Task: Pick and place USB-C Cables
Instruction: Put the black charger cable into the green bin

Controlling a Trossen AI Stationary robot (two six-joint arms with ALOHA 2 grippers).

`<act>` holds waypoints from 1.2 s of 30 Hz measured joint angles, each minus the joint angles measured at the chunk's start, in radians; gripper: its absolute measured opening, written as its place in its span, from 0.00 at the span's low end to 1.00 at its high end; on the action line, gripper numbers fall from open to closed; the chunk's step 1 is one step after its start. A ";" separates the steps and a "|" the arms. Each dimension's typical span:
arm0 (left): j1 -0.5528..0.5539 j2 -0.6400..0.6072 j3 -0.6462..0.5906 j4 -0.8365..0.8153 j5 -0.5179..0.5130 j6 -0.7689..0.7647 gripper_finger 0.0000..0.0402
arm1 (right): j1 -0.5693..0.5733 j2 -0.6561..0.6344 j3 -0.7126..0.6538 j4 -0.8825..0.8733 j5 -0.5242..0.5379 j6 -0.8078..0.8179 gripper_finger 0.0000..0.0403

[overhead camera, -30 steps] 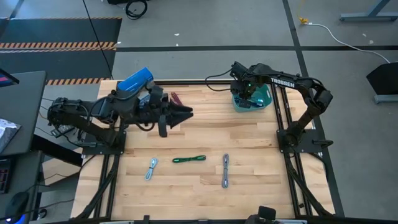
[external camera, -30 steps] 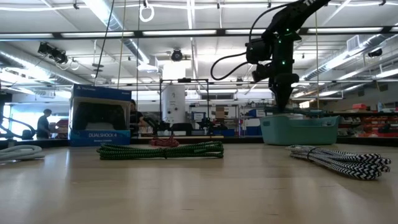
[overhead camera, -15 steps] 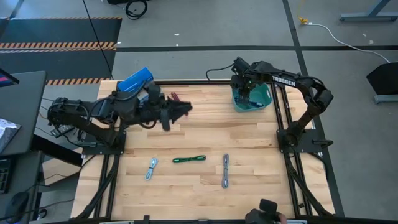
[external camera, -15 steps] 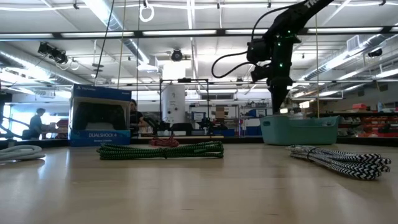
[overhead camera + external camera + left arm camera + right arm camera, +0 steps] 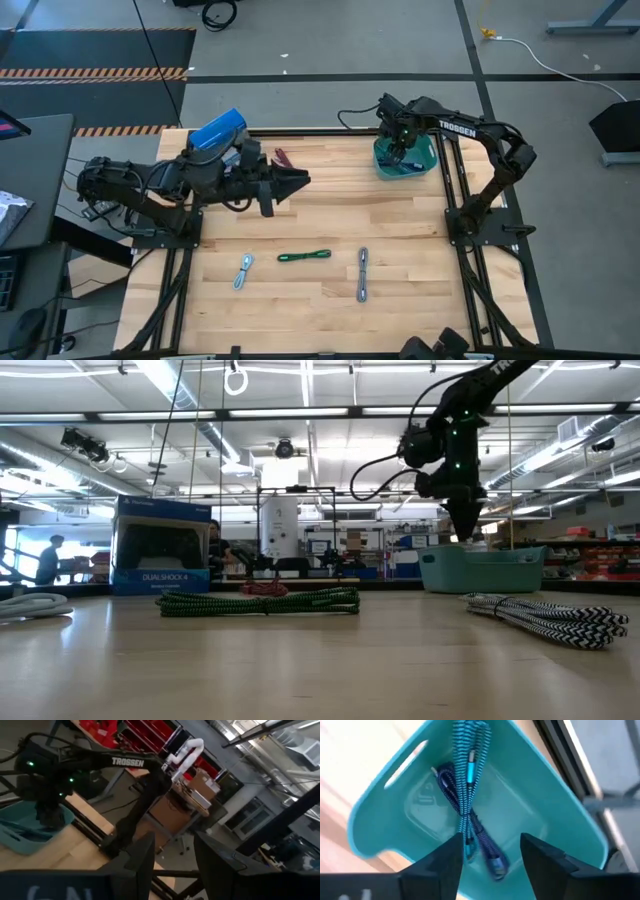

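Observation:
Two USB-C cables, one teal [image 5: 468, 775] and one purple [image 5: 486, 851], lie crossed on the floor of the teal bin [image 5: 380, 805] at the table's far right. My right gripper [image 5: 492, 862] hangs open just above them, touching neither. Four more cables lie on the wood: a maroon one [image 5: 281, 157] beside the blue box, a silvery one [image 5: 243, 270], a green one [image 5: 304, 256] and a grey one [image 5: 362, 273]. My left gripper [image 5: 297, 180] hovers open over the far left of the table, pointing toward the right edge.
A blue box [image 5: 216, 131] stands at the far left corner, behind my left arm. The table's black frame rails run along its left and right sides. Bare wood lies between the row of three cables and the bin [image 5: 425, 162]. A person [image 5: 47, 558] stands far off in the room.
Above the bin, my right gripper has shifted a little toward the table's right edge.

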 joint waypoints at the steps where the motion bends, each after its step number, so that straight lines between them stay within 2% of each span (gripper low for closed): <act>1: -0.002 0.003 0.000 -0.004 -0.013 -0.001 0.36 | 0.003 0.000 0.002 0.000 0.003 0.057 0.53; 4: -0.001 0.011 0.000 -0.054 0.009 -0.032 0.36 | 0.014 -0.001 0.025 -0.020 -0.004 0.181 0.57; 6: -0.001 0.008 0.000 -0.126 0.046 -0.081 0.36 | 0.023 -0.001 0.049 -0.042 -0.026 0.210 0.60; 11: -0.035 -0.015 0.000 -0.310 0.057 -0.197 0.36 | 0.064 -0.002 0.115 -0.067 -0.037 0.253 0.64; 15: -0.036 -0.033 0.000 -0.344 0.026 -0.179 0.36 | 0.083 -0.003 0.131 -0.063 -0.050 0.288 0.64; 18: -0.023 -0.047 0.000 -0.345 -0.004 -0.184 0.36 | 0.094 -0.003 0.131 -0.101 -0.104 0.329 0.63; 20: -0.022 -0.051 0.001 -0.350 -0.015 -0.174 0.36 | 0.112 -0.003 0.128 -0.109 -0.108 0.279 0.63; 24: -0.050 -0.049 0.001 -0.424 -0.068 -0.217 0.36 | 0.113 -0.003 0.101 -0.072 -0.022 0.202 0.63; 29: -0.066 -0.038 0.001 -0.499 -0.078 -0.206 0.36 | 0.113 -0.003 0.100 -0.075 -0.142 0.238 0.62; 34: -0.043 -0.039 0.000 -0.518 -0.112 -0.325 0.36 | 0.129 -0.003 0.070 -0.003 -0.024 0.141 0.61; 36: -0.045 -0.039 0.000 -0.489 -0.128 -0.348 0.35 | 0.116 -0.003 0.054 0.062 -0.042 0.156 0.60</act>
